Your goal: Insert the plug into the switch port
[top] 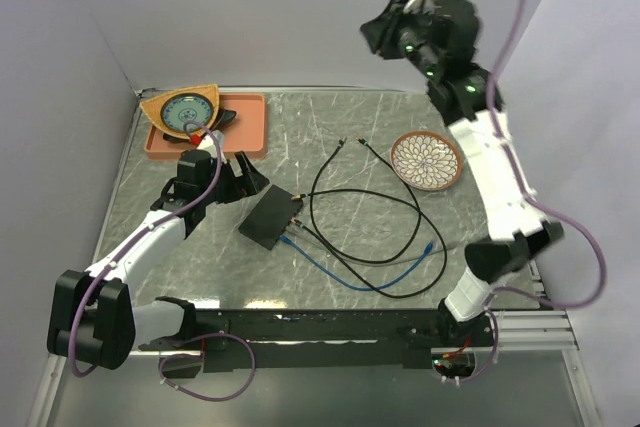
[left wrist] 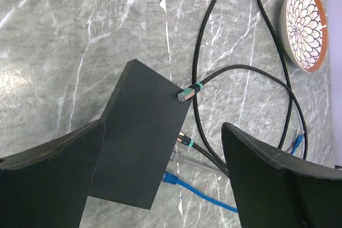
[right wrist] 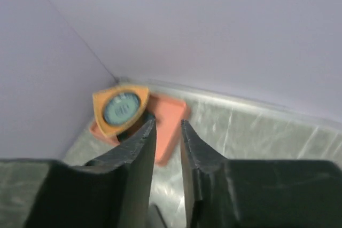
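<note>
The left gripper (left wrist: 163, 125) is hovering wide open and empty over the flat matte-black rectangular box (top: 270, 219) on the grey marbled tabletop (top: 400, 117). The black cable's silver plug (left wrist: 184, 94) is lying against the box's switch port edge (left wrist: 181, 124). The raised right gripper (right wrist: 166, 122) is standing slightly parted, holding nothing.

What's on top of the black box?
Only a grey plug on a black cable, resting on the box's edge. What lies under the box is covered.
</note>
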`<state>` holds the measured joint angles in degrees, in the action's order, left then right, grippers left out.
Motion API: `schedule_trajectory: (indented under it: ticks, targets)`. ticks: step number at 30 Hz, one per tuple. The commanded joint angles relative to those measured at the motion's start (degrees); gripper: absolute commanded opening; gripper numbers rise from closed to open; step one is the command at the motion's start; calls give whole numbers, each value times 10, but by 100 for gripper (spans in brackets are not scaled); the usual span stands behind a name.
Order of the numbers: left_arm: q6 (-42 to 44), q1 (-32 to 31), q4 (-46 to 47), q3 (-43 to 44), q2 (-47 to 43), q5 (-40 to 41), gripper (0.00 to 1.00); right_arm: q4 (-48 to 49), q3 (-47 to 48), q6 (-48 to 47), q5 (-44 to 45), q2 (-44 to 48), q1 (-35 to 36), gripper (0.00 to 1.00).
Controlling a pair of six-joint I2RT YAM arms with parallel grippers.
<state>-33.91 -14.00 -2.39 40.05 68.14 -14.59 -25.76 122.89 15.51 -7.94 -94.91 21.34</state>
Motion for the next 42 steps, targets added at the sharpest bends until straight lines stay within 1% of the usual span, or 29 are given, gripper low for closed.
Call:
schedule_trajectory:
  ticks: [1, 3, 4, 6, 7, 8, 9, 10, 11, 16, 21, 23, 26, 28, 38, 40, 42]
  targets:
    - [-5, 1, 19, 0, -11, -5, 96, -96, -19, 22, -3, -106, -1, 39]
    - [-3, 2, 14, 1, -12, -2, 96, -111, -12, 31, -11, -158, 1, 44]
    - [-2, 1, 13, 2, -12, 1, 96, -126, -7, 33, -15, -176, 2, 49]
    - [2, 1, 10, 2, -12, 4, 96, -140, 8, 34, -15, -224, 8, 53]
    - [3, 1, 9, 3, -11, 7, 96, -155, 12, 32, -10, -240, 12, 60]
    - [5, 1, 7, 3, -9, 7, 96, -163, 17, 30, 1, -268, 13, 65]
    - [6, 1, 7, 3, -8, 9, 96, -171, 25, 30, 6, -280, 15, 68]
    - [6, 1, 6, 2, -7, 9, 96, -171, 24, 29, 9, -290, 19, 75]
    - [7, 1, 7, 2, -6, 9, 96, -172, 22, 29, 18, -307, 20, 75]
    - [3, 1, 14, -2, 0, 4, 96, -200, 40, 39, 50, -359, 20, 74]
    - [5, 2, 17, -5, 4, 4, 96, -201, 47, 45, 60, -397, 27, 72]
    - [6, 1, 17, -6, 4, 6, 96, -207, 54, 43, 69, -415, 32, 69]
    - [8, 2, 16, -8, 3, 7, 96, -231, 94, 43, 78, -444, 39, 67]
    - [8, 1, 17, -8, 3, 8, 96, -243, 104, 46, 78, -455, 41, 64]
    - [10, 1, 17, -11, 1, 7, 96, -257, 116, 51, 92, -489, 51, 61]
    - [10, 1, 18, -12, -1, 6, 96, -269, 124, 48, 96, -500, 55, 58]
    - [10, 2, 17, -12, -2, 7, 96, -290, 147, 44, 102, -512, 63, 51]
